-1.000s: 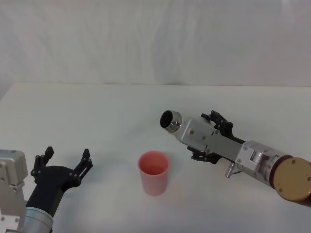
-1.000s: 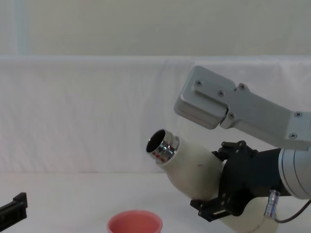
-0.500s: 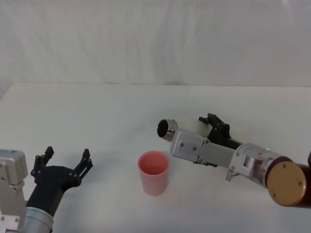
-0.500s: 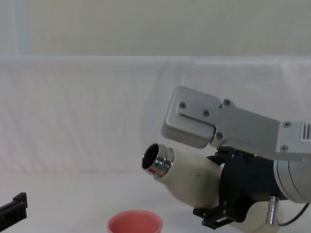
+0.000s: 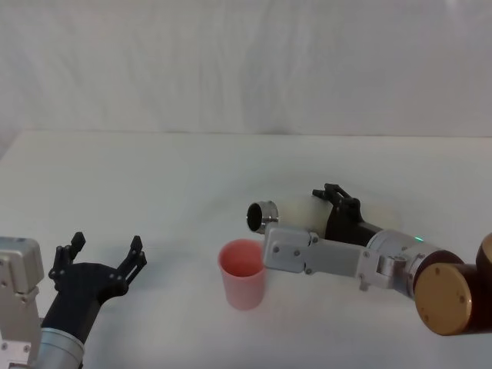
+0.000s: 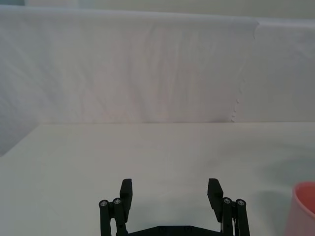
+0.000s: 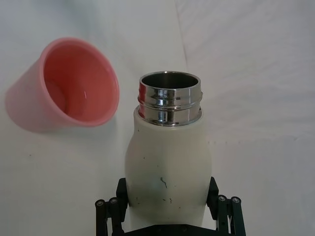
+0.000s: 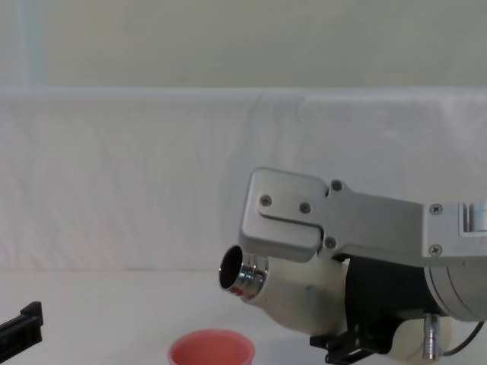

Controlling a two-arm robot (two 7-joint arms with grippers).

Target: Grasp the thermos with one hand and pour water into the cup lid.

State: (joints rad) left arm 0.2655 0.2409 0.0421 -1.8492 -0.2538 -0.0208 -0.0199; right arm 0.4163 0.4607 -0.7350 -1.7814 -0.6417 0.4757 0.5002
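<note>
The thermos [image 5: 296, 213] is being held off the bench [image 5: 154, 184] at the centre right of the head view, tipped far over so that its steel neck is pointing toward the left of the frame. It is being pinched round its cream body by the right pincer [image 7: 167, 206], whose black fingers [image 7: 109, 211] are seen pressed against both sides of the bottle at the bottom of the right wrist view. The cup [image 5: 244, 273] is being left standing upright on the bench, low in the middle of the head view, just below and to the left of the neck. In the right wrist view the open neck is seen beside the cup's rim rather than over its mouth.

The grasp and the lift are judged done, and the tilt is well under way. No stream of water is being shown between neck and cup, and whether any liquid is lying in the cup cannot be told. The pour itself is therefore judged as remaining.

The left pincer [image 5: 100, 261] is being kept spread and idle at the lower left of the head view.
</note>
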